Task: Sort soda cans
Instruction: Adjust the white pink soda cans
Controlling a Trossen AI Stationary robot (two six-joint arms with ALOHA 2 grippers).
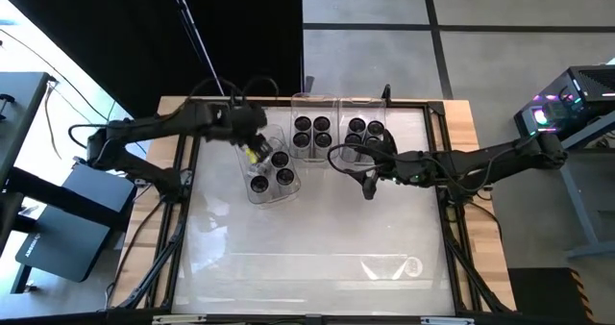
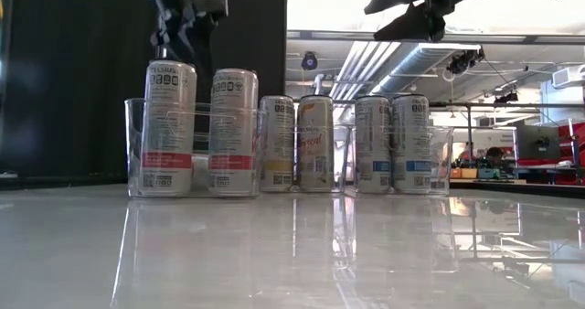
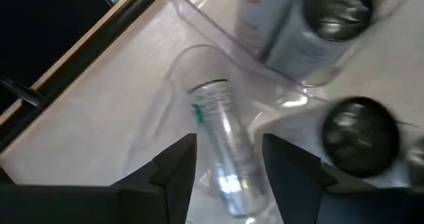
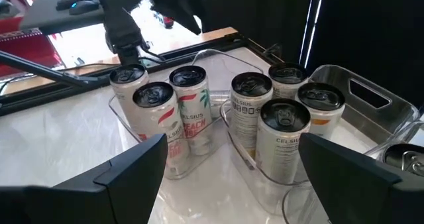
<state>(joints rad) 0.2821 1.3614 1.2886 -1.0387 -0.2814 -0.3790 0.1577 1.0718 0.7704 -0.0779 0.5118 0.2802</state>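
- Bare glossy surface (image 1: 307, 258) lies nearest the camera.
- Three clear bins (image 1: 268, 171) follow, the left holding three upright soda cans (image 1: 285, 178), the others four each.
- Left hand (image 1: 256, 148) hovers over the leftmost bin, fingers apart around a can's silver side in the wrist view; whether they touch it is unclear.
- Right hand (image 1: 369, 187) hangs wide open, just before the rightmost bin.

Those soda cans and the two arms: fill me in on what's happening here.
The soda cans stand sorted in three clear bins at the table's far side. The left gripper is over the left bin, fingers parted around a can in its wrist view; whether it grips it is unclear. The right gripper hangs open, empty, in front of the right bin.
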